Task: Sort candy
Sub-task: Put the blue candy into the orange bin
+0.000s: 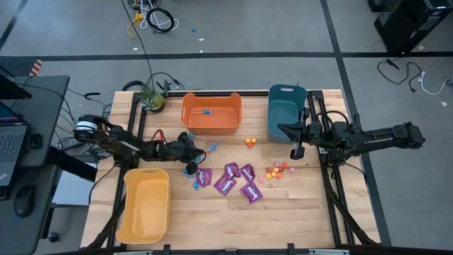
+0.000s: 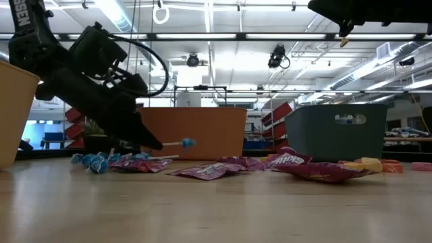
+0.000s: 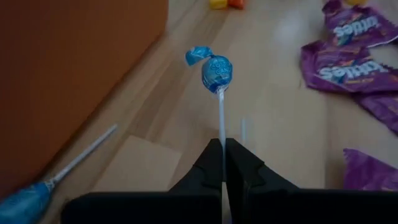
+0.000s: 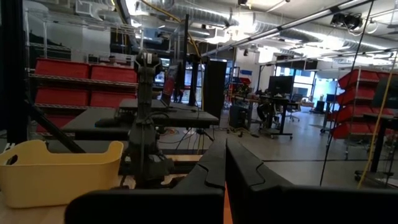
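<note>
From its wrist we see our left tool [image 3: 222, 163] pinched shut on the thin stick of a blue lollipop [image 3: 216, 73], beside the orange bin [image 3: 74, 74]. The high view shows a bit of that stick, and places this tool [image 1: 192, 146] before the orange bin [image 1: 211, 113], with purple packets [image 1: 233, 180] and small orange pieces [image 1: 277, 171] spread across the desk [image 1: 283, 212]. Our right tool [image 1: 296, 151] hangs closed and empty by the teal bin [image 1: 284, 113].

second lollipop [image 3: 28, 200] cut off at frame corner, purple packet [image 3: 373, 171] cropped
</note>
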